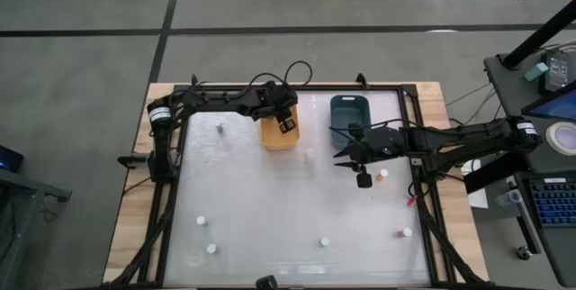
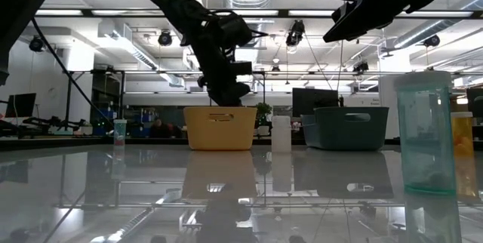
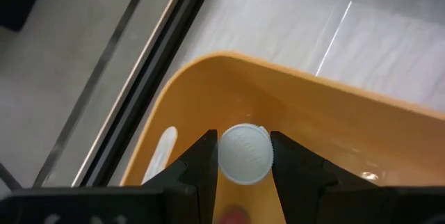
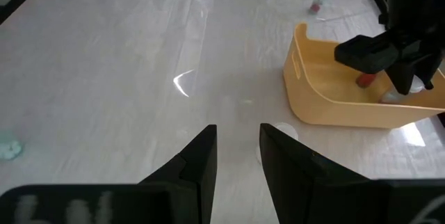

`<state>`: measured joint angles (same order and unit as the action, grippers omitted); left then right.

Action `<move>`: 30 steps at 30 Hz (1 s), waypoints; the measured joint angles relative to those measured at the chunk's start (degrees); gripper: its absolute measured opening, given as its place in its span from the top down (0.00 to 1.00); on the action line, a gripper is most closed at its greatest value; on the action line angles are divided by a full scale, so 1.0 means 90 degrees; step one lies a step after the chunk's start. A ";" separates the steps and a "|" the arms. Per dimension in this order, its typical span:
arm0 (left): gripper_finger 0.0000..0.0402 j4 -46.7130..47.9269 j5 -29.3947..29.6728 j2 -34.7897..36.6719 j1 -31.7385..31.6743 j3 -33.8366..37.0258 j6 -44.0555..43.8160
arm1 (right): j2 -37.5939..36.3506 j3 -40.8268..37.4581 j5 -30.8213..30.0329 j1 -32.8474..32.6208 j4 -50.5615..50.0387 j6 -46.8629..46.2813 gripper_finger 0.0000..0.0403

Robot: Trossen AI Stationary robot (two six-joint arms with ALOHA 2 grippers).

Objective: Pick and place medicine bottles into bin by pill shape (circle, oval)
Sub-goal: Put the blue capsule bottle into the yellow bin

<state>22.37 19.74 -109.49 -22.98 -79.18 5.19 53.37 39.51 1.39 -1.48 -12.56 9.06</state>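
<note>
The left gripper hangs over the yellow bin at the table's far side, its fingers clenched on a white-capped medicine bottle; if it lets go now, the bottle should drop into the bin. The right gripper waits with fingers parted near the teal bin. Pill shapes cannot be made out.

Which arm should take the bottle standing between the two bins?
Right, probably. The right gripper hangs open close to that bottle. The left gripper is over the yellow bin, its fingers shut on a white-capped bottle.
</note>
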 joint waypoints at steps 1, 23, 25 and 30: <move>0.76 -0.0028 0.0007 0.0000 -0.0001 0.0013 0.0000 | 0.0001 0.0000 0.0000 0.0000 0.0000 0.0000 0.75; 0.76 -0.0551 0.0037 0.0000 -0.0036 0.0349 -0.0041 | 0.0002 0.0000 0.0000 0.0000 -0.0017 0.0002 0.75; 0.76 -0.0580 0.0157 0.0000 -0.0034 0.0380 -0.0039 | 0.0002 0.0000 0.0000 0.0000 -0.0017 0.0002 0.75; 0.76 -0.0590 0.0232 0.0000 -0.0036 0.0394 -0.0039 | 0.0002 0.0000 0.0002 0.0000 -0.0015 0.0007 0.75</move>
<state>17.06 21.82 -109.49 -23.31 -75.64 4.84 53.39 39.51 1.41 -1.48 -12.69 9.13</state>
